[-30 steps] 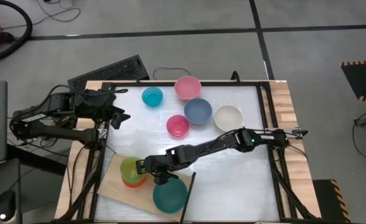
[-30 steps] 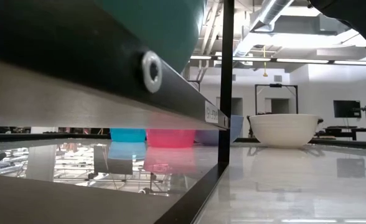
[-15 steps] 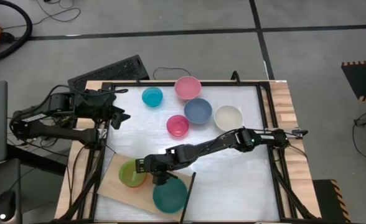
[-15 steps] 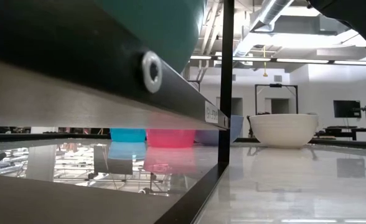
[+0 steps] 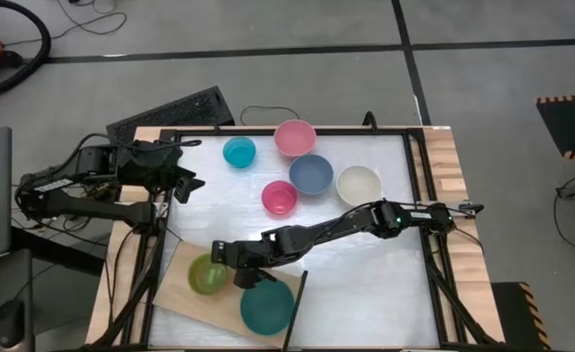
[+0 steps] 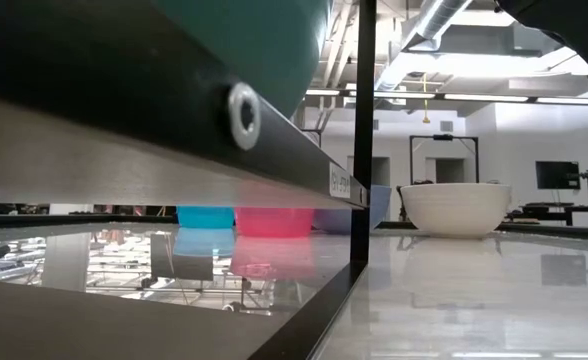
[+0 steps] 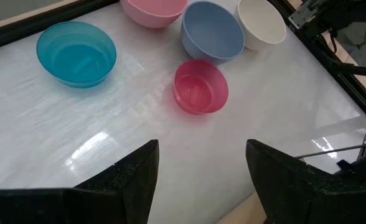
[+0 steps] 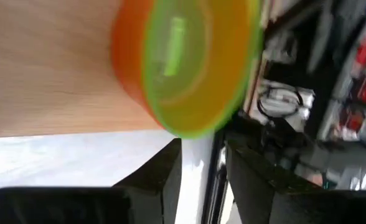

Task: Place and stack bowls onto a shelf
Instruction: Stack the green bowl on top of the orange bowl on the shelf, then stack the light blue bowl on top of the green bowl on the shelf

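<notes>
Three bowls set on shelf (image 5: 184, 289); five left beyond it; right gripper (image 5: 231, 274) jaws parted, empty.

No legible text anywhere; only a small white label on the black frame rail (image 6: 342, 182) in the low view, print too small to make out, plus unlettered yellow-black hazard striping (image 5: 568, 101) on the floor in the high view.

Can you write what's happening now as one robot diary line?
right gripper: open beside lime green bowl nested in red-orange bowl on shelf | left gripper: open, waiting
</notes>
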Robot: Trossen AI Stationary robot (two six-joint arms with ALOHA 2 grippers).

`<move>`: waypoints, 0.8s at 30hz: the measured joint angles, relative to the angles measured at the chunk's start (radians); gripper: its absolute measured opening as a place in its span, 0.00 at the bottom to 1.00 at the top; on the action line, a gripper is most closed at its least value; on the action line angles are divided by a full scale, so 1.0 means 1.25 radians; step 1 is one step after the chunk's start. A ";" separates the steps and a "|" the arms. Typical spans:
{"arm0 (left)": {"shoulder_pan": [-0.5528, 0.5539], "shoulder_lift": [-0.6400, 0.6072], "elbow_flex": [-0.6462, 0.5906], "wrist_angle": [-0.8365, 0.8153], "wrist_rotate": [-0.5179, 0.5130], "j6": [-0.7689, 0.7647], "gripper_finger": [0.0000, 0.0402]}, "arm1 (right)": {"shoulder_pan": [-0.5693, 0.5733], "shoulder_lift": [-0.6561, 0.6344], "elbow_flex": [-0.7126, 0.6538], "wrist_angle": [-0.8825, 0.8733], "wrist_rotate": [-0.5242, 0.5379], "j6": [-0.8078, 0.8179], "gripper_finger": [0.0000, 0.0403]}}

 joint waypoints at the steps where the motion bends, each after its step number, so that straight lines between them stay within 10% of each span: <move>1: 0.000 0.000 0.000 0.000 0.000 0.000 0.56 | 0.000 -0.003 0.005 -0.004 0.012 0.020 0.38; 16: 0.003 0.017 0.001 0.007 -0.162 -0.034 0.56 | -0.130 -0.218 0.016 -0.268 0.055 0.577 0.40; 24: 0.171 0.181 0.001 0.076 -0.164 0.058 0.56 | -0.263 -0.311 0.015 -0.392 0.018 0.881 0.40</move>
